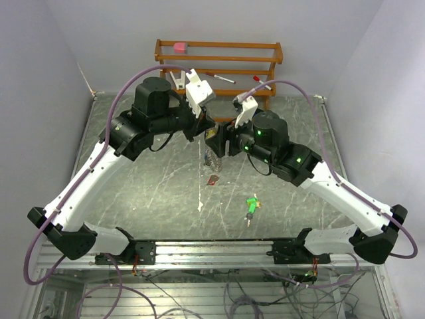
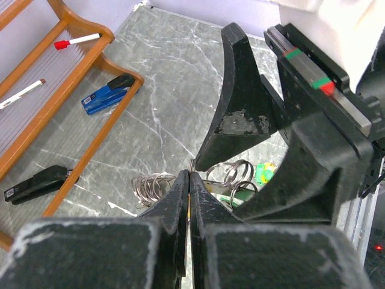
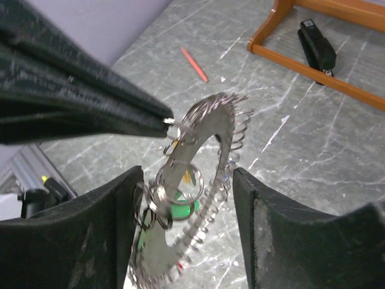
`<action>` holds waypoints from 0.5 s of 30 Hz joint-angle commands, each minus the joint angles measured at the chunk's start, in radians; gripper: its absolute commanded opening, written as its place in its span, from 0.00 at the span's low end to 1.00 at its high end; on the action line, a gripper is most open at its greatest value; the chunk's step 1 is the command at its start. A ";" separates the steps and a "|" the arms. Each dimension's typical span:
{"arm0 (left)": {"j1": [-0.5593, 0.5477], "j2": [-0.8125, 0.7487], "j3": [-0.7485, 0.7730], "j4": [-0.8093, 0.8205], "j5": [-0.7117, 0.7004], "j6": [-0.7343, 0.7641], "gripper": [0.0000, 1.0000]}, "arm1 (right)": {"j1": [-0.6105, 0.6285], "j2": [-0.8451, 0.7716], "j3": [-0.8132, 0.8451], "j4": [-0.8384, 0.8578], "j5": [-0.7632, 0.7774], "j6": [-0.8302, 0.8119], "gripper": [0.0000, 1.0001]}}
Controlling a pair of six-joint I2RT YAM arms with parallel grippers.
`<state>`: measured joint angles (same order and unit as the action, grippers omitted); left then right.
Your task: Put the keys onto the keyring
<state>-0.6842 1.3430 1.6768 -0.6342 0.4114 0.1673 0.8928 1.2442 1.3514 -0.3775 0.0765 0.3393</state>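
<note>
The left gripper (image 2: pixel 189 177) is pinching the keyring (image 3: pixel 221 141) by its top edge, jaws shut on it. The right gripper (image 3: pixel 187 177) is gaping, fingers either side of the hanging ring. A green key (image 1: pixel 252 205) is lying apart on the table (image 1: pixel 166 193).

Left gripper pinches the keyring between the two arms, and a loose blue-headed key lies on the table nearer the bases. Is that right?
Not quite. The loose key on the table has a green head, not blue; the top external view shows it. The left gripper does pinch the keyring between the two arms.
</note>
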 commanded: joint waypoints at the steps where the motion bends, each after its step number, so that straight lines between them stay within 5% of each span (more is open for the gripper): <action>1: 0.003 -0.004 0.041 0.072 -0.004 -0.019 0.07 | -0.002 0.020 0.064 -0.026 0.077 0.004 0.58; 15: 0.015 -0.017 0.032 0.072 -0.030 -0.020 0.07 | -0.003 0.002 0.077 -0.095 0.076 -0.006 0.23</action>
<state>-0.6769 1.3434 1.6768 -0.6323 0.3958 0.1596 0.8928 1.2602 1.3945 -0.4362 0.1448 0.3435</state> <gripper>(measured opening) 0.068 0.273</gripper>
